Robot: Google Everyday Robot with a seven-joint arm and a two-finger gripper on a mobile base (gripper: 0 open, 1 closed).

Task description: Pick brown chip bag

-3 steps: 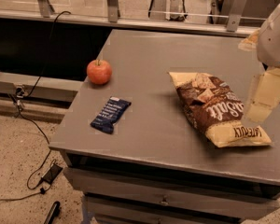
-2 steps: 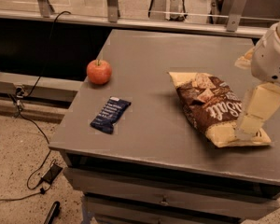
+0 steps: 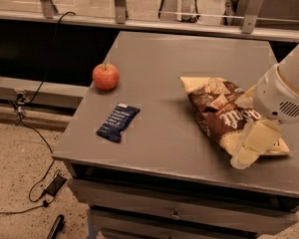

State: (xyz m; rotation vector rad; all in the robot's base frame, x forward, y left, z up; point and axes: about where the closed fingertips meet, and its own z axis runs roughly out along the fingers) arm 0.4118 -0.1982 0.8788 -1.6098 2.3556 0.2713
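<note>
**A:** Brown chip bag [image 3: 220, 109]: where is it, and where is the pincer?

**B:** Start with the pincer [image 3: 246, 153]. It hangs over the pale end of the bag, at about 4 o'clock from the middle of the surface [image 3: 174, 59]. It is still mostly open but closing, and I cannot tell whether it touches the bag at all. The white arm [image 3: 281, 101] above it hides part of that end.

**A:** And the bag itself?

**B:** It lies flat on the right side of the surface, running from 11 o'clock down to 5 o'clock. Its lower end is near the front edge.

**A:** Anything else close by?

**B:** Nothing close. A blue wrapper [image 3: 118, 122] lies well apart at the bag's 9 o'clock. An apple [image 3: 105, 76] sits beyond it, nearer 10 o'clock.

**A:** So what could go wrong?

**B:** I see three risks. If the pincer catches only the thin pale end, the slick foil may slide out as the arm lifts. If it presses down before closing, it may push the bag toward 5 o'clock and over the front edge. A hard squeeze on the puffed middle would probably crush the chips or burst the seam.

**A:** Are the apple and wrapper at risk?

**B:** I'd say not, since they are too far off to be knocked.
</note>
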